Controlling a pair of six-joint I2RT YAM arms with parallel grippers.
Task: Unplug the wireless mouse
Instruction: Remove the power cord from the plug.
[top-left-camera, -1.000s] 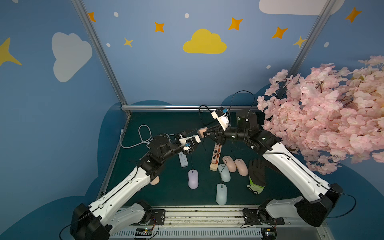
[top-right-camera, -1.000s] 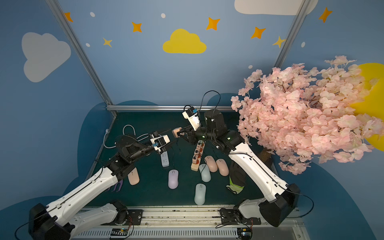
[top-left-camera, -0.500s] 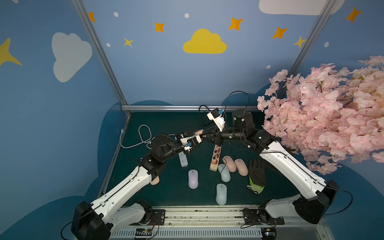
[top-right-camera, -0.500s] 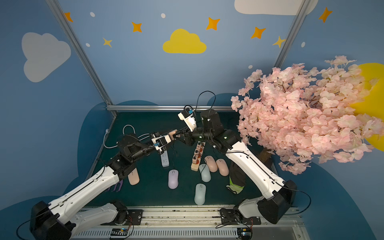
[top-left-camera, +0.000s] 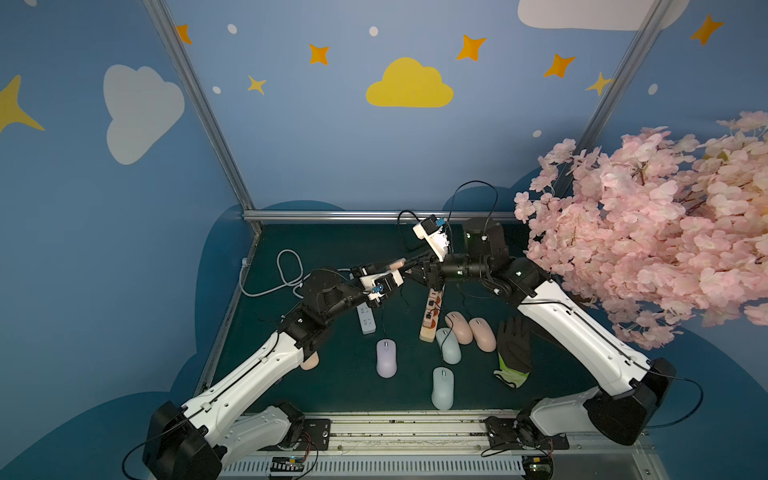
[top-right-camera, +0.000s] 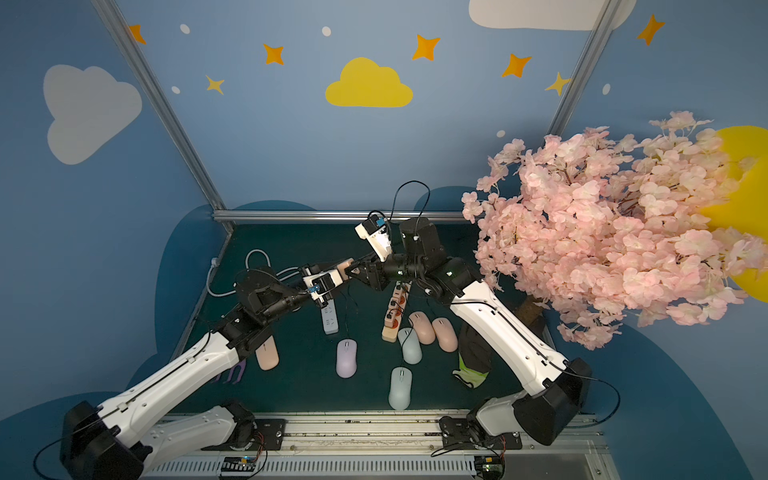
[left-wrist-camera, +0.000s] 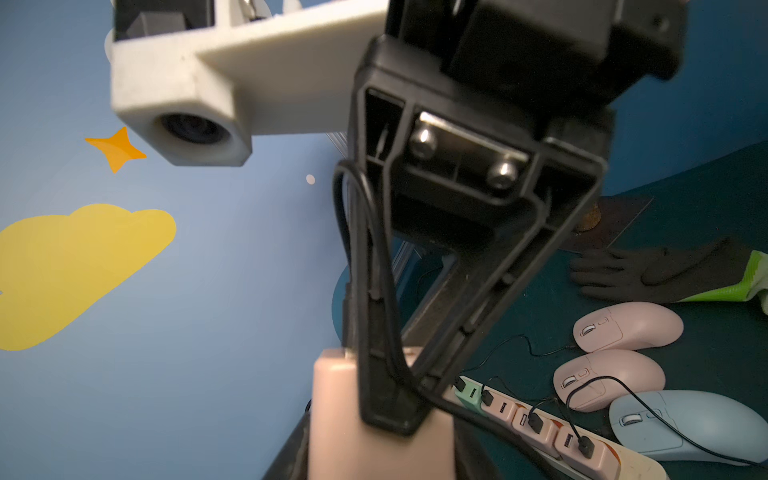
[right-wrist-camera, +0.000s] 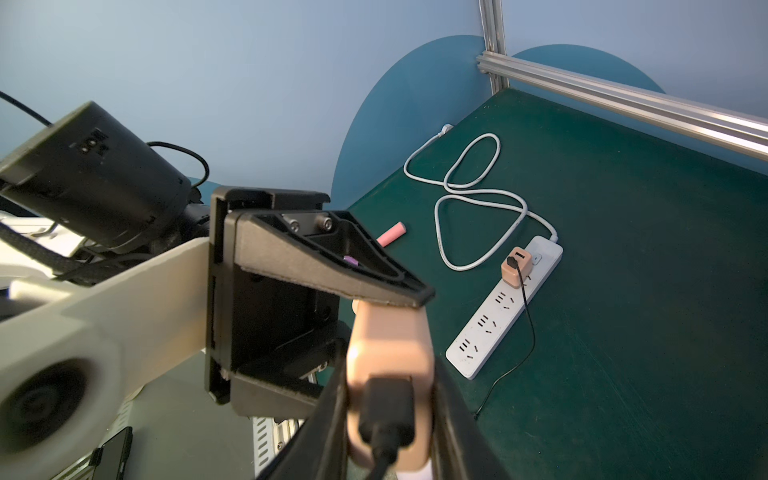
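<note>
top views: both arms meet in the air above the table (top-left-camera: 340, 245). over the last second the right arm has edged toward the left one. the pink charger (top-left-camera: 398, 262) hangs between left gripper (top-left-camera: 390, 267) and right gripper (top-left-camera: 417, 268), well clear of the peach strip (top-left-camera: 432, 316).
left wrist view: the pink charger (left-wrist-camera: 332, 415) sits in the left gripper's gap, which has narrowed. its cable (left-wrist-camera: 338, 208) trails past the right gripper.
right wrist view: the right jaws pinch the charger's sides beside the seated plug (right-wrist-camera: 386, 409). one left pad (right-wrist-camera: 353, 293) touches the charger and the other is hidden, so that grip cannot be told.
judgement: a second hold is forming, and the plug is not yet pulled.
</note>
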